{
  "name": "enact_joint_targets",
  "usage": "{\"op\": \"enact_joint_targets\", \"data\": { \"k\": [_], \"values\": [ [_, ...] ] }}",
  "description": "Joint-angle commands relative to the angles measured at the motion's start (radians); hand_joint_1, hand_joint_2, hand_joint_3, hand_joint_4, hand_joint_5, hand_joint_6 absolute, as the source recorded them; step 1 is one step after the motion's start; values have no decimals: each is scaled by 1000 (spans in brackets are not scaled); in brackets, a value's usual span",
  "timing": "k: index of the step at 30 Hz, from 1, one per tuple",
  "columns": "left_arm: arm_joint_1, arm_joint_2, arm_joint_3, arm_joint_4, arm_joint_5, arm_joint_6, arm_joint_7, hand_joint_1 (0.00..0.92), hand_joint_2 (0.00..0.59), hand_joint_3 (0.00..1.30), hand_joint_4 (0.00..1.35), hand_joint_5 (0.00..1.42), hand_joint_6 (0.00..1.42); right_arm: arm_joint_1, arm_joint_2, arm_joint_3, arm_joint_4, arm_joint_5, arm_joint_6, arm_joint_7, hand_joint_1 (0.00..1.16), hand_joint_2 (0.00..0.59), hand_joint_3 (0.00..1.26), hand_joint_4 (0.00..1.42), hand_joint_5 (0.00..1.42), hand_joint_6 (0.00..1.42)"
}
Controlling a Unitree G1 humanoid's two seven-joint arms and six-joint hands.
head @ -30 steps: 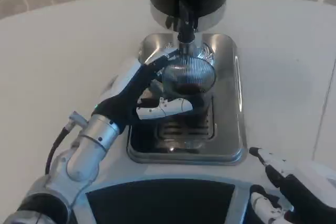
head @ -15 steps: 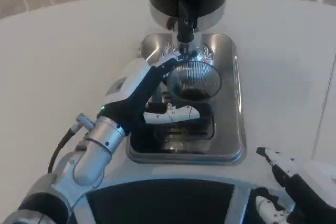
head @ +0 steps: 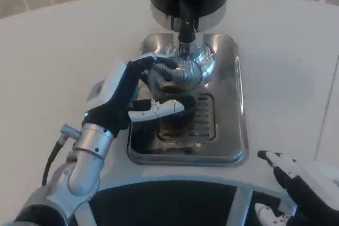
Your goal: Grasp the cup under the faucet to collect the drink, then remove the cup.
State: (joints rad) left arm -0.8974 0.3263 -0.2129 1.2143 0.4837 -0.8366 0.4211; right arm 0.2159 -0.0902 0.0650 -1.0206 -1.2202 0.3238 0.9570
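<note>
under the faucet [head: 186, 30], on the silver drip tray [head: 233, 99], the ribbed glass cup [head: 177, 83] stands upright with dark drink in its lower part. the robot's left hand [head: 139, 95] has its fingers wrapped round the cup from the left, thumb across the near side, so the cup is held. the cup's long axis runs vertical, rim just below the spout. removal probably calls for drawing it toward the robot, off the tray. the right hand [head: 296, 186] hovers over the table's [head: 53, 67] near right, well apart, fingers spread, holding nothing.
</note>
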Motion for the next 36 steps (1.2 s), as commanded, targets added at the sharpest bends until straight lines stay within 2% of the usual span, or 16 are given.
{"op": "enact_joint_targets", "data": {
  "k": [1, 8, 21, 36],
  "values": [
    [14, 0, 7, -18, -6, -16, 44, 513, 60, 847, 886, 1220, 1424, 13, 4, -5, 5, -4, -13, 0, 271, 553, 35, 0, 0, 0],
    [28, 11, 1, -40, 10, -31, 99, 548, 76, 961, 1020, 1319, 1424, 17, 8, -8, 4, 1, -16, -8, 278, 553, 35, 0, 0, 0],
    [42, 44, -4, -61, 18, -53, 91, 568, 39, 973, 1053, 1341, 1424, 26, 11, -16, 3, 16, -22, -24, 284, 551, 35, 0, 0, 0],
    [82, 138, 17, -82, 22, -83, 84, 578, 25, 972, 1054, 1346, 1424, -18, -4, -49, -1, 45, -38, -48, 242, 547, 23, 0, 0, 0]
  ]
}}
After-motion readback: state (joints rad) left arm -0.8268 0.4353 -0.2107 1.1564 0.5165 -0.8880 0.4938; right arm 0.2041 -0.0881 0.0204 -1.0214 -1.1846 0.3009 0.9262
